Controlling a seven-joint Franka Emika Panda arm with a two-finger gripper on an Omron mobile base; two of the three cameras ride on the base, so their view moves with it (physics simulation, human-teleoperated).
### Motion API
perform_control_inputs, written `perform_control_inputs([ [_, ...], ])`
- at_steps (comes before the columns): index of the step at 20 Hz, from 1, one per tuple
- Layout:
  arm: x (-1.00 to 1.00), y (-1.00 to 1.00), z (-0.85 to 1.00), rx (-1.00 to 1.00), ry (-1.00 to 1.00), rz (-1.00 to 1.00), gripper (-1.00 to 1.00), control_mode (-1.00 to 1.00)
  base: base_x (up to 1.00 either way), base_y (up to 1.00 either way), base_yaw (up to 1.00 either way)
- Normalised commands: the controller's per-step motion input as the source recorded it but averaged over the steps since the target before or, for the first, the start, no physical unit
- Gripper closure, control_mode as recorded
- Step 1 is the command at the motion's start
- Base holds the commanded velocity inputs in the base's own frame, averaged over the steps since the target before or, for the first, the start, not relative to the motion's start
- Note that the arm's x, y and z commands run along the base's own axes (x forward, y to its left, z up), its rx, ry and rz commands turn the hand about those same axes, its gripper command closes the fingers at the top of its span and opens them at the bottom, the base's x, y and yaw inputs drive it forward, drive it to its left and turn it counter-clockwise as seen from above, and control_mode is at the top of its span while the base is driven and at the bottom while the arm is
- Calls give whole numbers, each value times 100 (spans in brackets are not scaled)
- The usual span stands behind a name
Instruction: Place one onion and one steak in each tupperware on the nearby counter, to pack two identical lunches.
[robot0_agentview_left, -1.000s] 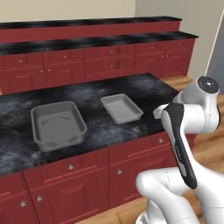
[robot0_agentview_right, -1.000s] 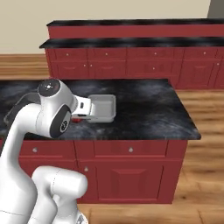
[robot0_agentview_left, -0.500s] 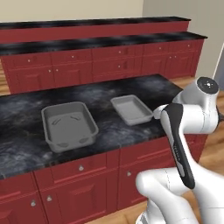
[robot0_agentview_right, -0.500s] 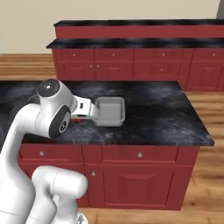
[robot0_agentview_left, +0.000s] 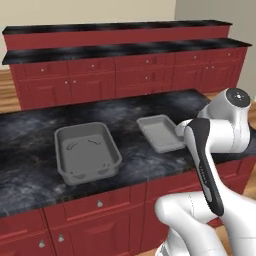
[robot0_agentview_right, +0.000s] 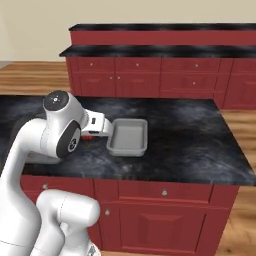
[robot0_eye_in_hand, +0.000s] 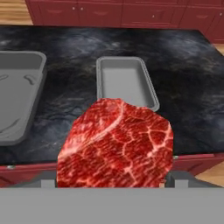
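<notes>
The tool (robot0_eye_in_hand: 112, 181) is clamped on the red steak (robot0_eye_in_hand: 116, 144) above the desk's (robot0_eye_in_hand: 183, 87) front edge. Two tubs sit on the desk: the small one (robot0_eye_in_hand: 124, 81) near the middle, the large one (robot0_eye_in_hand: 19, 96) to its left.

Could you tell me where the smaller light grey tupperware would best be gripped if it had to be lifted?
Probably by a long side wall of the smaller tupperware, coming from straight above with one finger inside and one outside. It is open-topped, empty and flat on the counter, so its thin upright rim is exposed.

Our viewpoint: we have driven on, so the black marbled stone counter (robot0_agentview_left: 30, 135) slides right in both base views.
Two grey rectangular tupperware containers (robot0_agentview_left: 86, 152) (robot0_agentview_right: 128, 136): framed further right; that is our motion.
</notes>
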Motion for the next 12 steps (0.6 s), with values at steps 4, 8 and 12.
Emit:
perform_control_inputs([
  [4, 0, 0, 0, 0, 0, 0, 100, 100, 49, -26, 10],
  [8, 0, 0, 0, 0, 0, 0, 100, 100, 46, -28, 9],
  [12, 0, 0, 0, 0, 0, 0, 100, 100, 38, -29, 8],
])
